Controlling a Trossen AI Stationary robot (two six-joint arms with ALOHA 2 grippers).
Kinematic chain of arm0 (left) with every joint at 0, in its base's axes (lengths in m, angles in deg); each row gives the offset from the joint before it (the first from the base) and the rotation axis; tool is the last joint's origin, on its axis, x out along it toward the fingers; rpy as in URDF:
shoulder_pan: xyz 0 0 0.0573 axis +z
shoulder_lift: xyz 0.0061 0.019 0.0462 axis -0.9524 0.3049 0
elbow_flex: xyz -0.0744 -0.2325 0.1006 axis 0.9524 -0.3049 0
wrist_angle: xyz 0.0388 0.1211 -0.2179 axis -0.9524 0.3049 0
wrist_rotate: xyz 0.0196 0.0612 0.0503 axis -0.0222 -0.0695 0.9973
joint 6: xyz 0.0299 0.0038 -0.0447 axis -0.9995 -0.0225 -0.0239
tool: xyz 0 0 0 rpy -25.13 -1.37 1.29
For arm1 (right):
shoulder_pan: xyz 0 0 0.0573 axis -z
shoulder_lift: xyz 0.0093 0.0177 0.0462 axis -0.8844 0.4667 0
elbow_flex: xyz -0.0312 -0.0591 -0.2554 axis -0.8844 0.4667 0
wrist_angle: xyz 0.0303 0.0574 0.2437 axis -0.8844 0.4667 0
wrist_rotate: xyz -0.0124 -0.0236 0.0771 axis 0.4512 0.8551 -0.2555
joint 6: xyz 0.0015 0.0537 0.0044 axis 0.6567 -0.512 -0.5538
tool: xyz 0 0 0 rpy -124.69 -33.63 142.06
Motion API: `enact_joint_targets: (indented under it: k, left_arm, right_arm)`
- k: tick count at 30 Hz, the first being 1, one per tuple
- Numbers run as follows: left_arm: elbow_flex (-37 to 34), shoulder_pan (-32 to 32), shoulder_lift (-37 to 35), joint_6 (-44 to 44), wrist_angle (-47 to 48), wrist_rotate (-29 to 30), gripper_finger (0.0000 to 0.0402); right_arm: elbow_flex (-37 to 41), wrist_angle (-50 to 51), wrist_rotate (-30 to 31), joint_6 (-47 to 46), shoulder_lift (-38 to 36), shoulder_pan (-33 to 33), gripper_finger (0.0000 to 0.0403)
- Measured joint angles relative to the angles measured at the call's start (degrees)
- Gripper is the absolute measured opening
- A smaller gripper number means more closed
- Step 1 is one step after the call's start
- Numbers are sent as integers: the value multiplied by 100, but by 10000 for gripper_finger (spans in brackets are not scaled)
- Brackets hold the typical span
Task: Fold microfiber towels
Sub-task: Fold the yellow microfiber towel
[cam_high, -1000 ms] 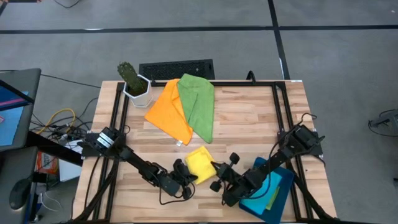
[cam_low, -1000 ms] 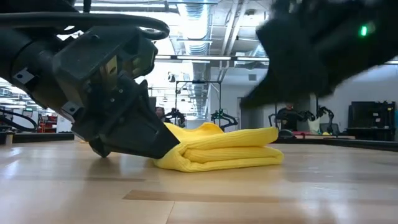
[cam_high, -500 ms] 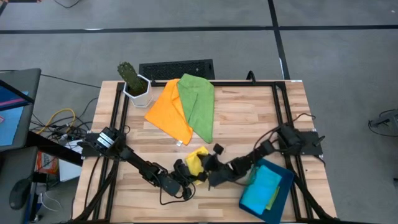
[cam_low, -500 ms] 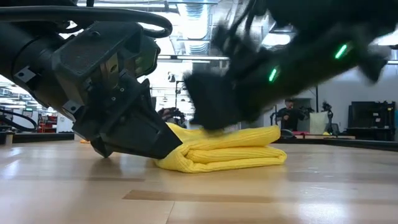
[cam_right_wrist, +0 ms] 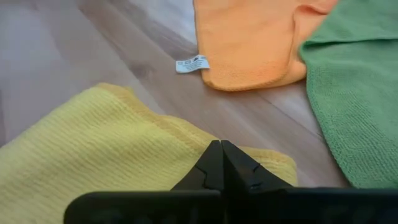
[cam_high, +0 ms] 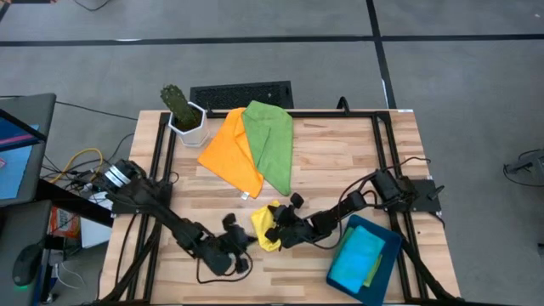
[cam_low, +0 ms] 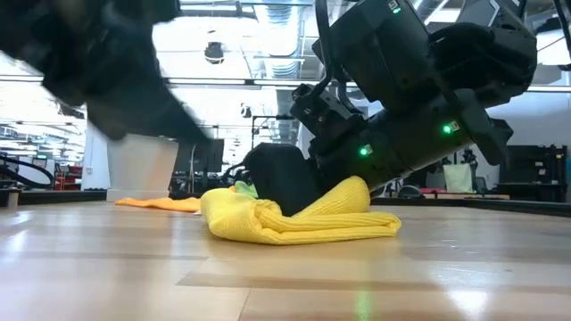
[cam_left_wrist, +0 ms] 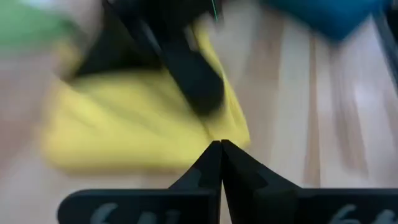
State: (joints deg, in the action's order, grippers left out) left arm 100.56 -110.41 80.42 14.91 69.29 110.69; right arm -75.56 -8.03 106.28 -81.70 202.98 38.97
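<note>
On the yellow towel (cam_high: 265, 228), the closed right pincer (cam_high: 276, 229) presses down.

The robot had two dark, nearly black arms made of thick chunky pieces joined together. The left arm (cam_high: 161, 217) had a small silver-grey block near its base. Thin black cables looped along the right arm (cam_high: 365, 200). On the right arm's big boxy wrist, small green lights glowed. Each gripper ended in two flat black fingers (cam_right_wrist: 221, 163) that came to a sharp point like a little roof.
</note>
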Motion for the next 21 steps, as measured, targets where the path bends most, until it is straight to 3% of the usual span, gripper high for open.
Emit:
enact_joint_targets:
  k: [3, 5, 12, 15, 21]
  left_arm:
    - [-69, -205, -155, -30, 60, 1301, 0]
    - [-230, -205, -125, 17, -28, 1684, 0]
    - [-599, 147, 560, -124, -1268, 1363, 0]
    - [-607, 335, 727, -112, -1287, 1512, 0]
    - [-672, 633, 795, 141, -973, 985, 0]
  right_arm:
    - [4, -35, 8, 22, -24, -8, 14]
    - [12, -91, 6, 45, -24, -8, 15]
    - [-36, -97, 5, 110, -19, -12, 22]
    - [-46, -77, -3, 114, -17, -15, 16]
    - [-32, 259, 393, 328, -399, -136, 20]
